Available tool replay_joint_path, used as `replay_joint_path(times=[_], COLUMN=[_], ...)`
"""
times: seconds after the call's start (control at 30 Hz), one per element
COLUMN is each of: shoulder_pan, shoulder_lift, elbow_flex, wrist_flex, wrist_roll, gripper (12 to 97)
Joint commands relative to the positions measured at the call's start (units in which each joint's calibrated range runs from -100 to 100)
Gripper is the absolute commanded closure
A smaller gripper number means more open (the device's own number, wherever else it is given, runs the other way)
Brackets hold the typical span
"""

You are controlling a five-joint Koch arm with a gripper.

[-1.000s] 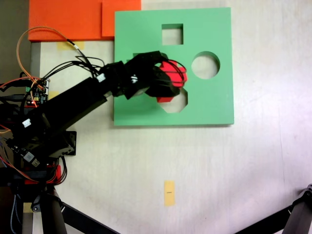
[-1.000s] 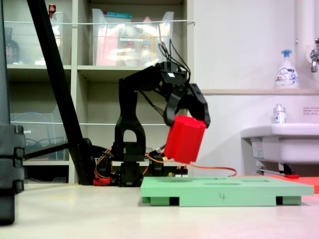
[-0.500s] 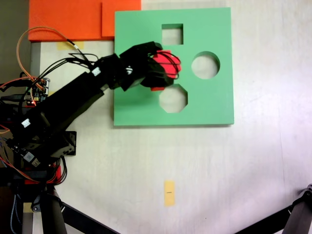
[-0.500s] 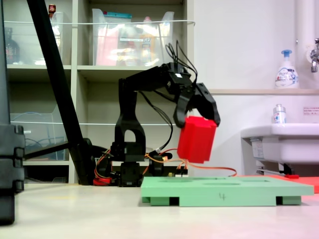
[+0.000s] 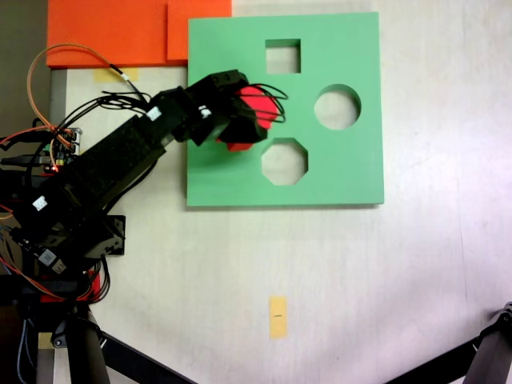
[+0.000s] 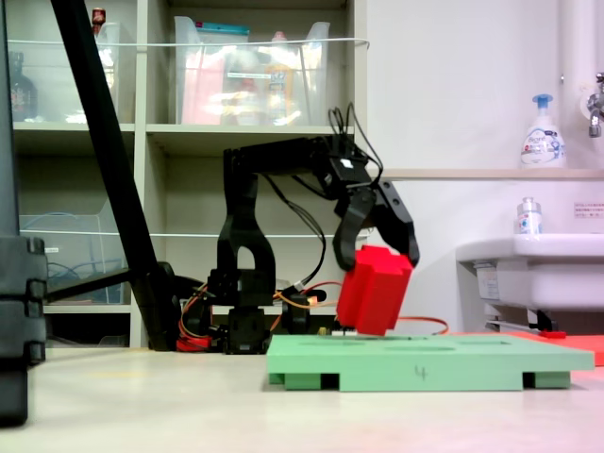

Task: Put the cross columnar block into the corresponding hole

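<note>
The red cross columnar block [image 5: 254, 108] [image 6: 376, 290] hangs tilted in my gripper [image 5: 246, 118] [image 6: 379, 253], which is shut on its upper part. The block's lower end is just above the flat green foam board [image 5: 352, 168] [image 6: 425, 360]. Seen from above, block and gripper sit over the board's left-middle area. The plus-shaped hole is hidden under the arm and block. A square cutout [image 5: 283, 56], a round cutout [image 5: 337, 106] and an octagonal cutout [image 5: 283, 161] lie uncovered.
Orange foam sheets [image 5: 112, 32] lie at the top left, touching the board's corner. The arm's base and loose wires [image 5: 56, 232] fill the left side. A yellow tape mark [image 5: 278, 316] sits on the pale table. A tripod leg [image 5: 488, 360] is at the bottom right.
The gripper carried the block from above the octagonal cutout toward the board's left and top in the view from above, and lowered it closer to the board.
</note>
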Motion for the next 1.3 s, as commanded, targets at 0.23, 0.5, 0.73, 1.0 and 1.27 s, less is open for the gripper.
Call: replay_joint_path(times=[0.23,0.5,0.73,1.0,1.27], shoulder_pan=[1.22,1.42,1.47,2.39,2.83], shoulder_lift=[-3.44,-1.48,-0.23,3.54,7.04], elbow_flex=[1.13,1.43,2.33,3.72,3.92], wrist_flex=[6.16,11.26,13.38,14.83,14.73], wrist_roll=[0.83,0.83,0.83,1.61,4.3], gripper=[71.5,71.4,71.4,71.4,70.2])
